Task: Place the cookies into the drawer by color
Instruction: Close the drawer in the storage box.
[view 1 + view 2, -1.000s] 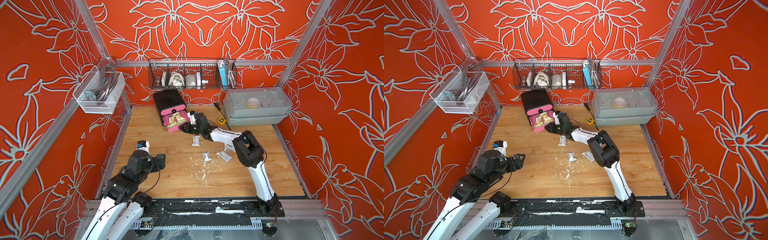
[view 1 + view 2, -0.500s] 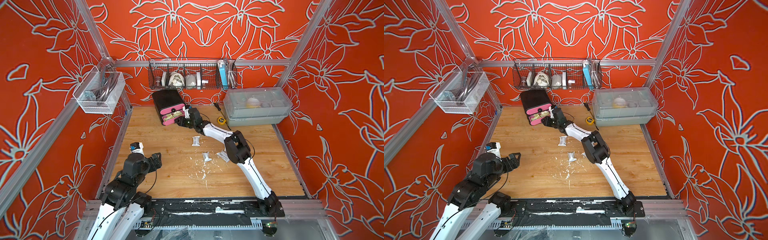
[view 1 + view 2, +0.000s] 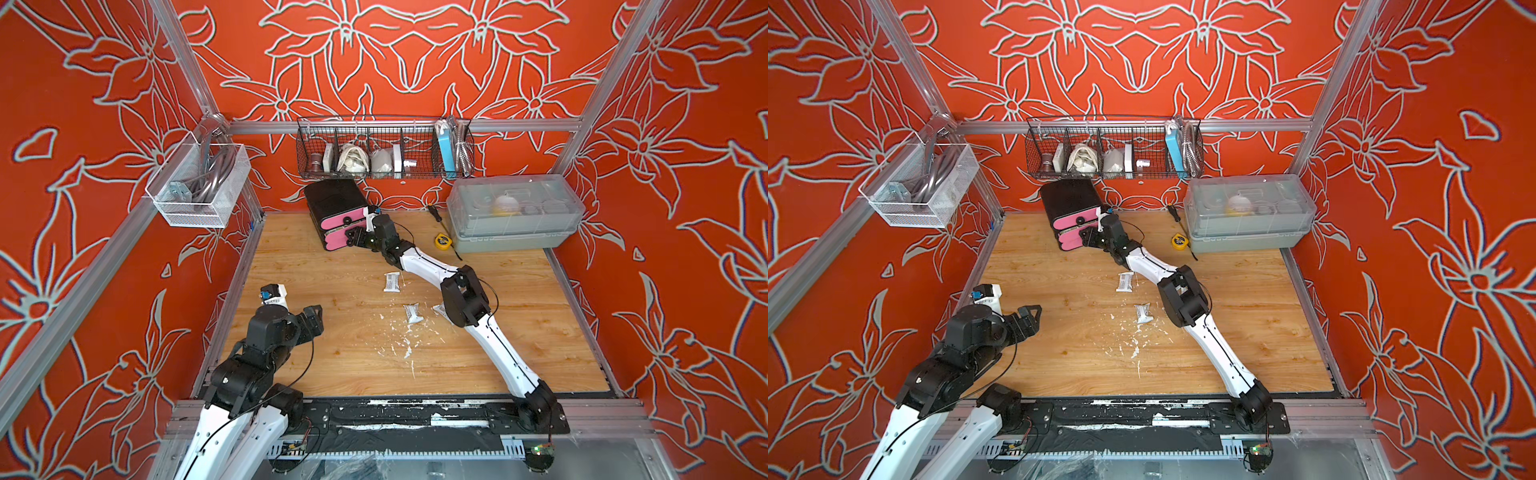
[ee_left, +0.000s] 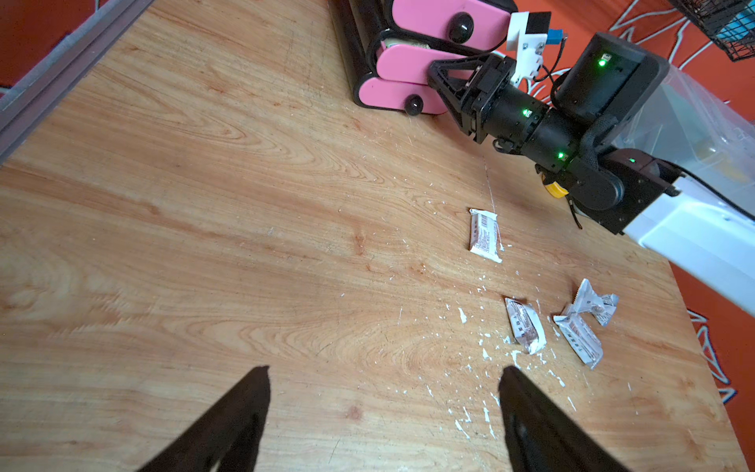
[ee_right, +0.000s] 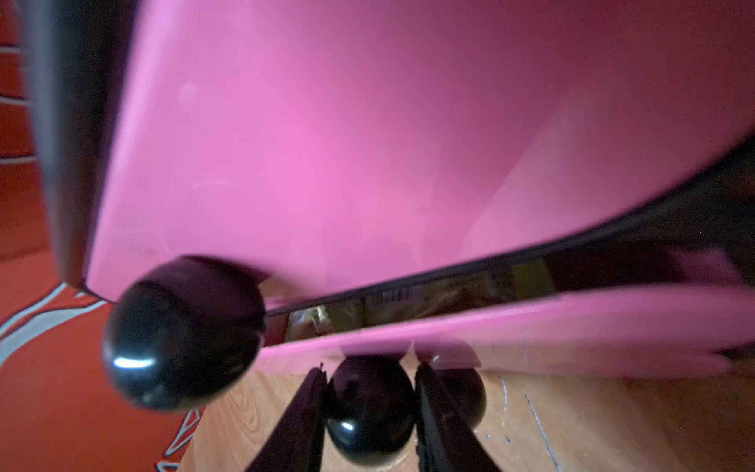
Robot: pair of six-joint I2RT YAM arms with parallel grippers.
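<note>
Right wrist view alone shows right gripper (image 5: 369,370) jaws flanking a glossy round knob (image 5: 369,412); grip unclear. Left gripper (image 4: 384,370) gapes empty.

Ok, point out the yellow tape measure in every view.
In a top view: tape measure beside the grey box's front corner.
In a top view: same spot.
Left wrist: yellow sliver behind the right arm.
Right wrist: not in it.
Shared landmark: the pink-fronted drawer chest.
</note>
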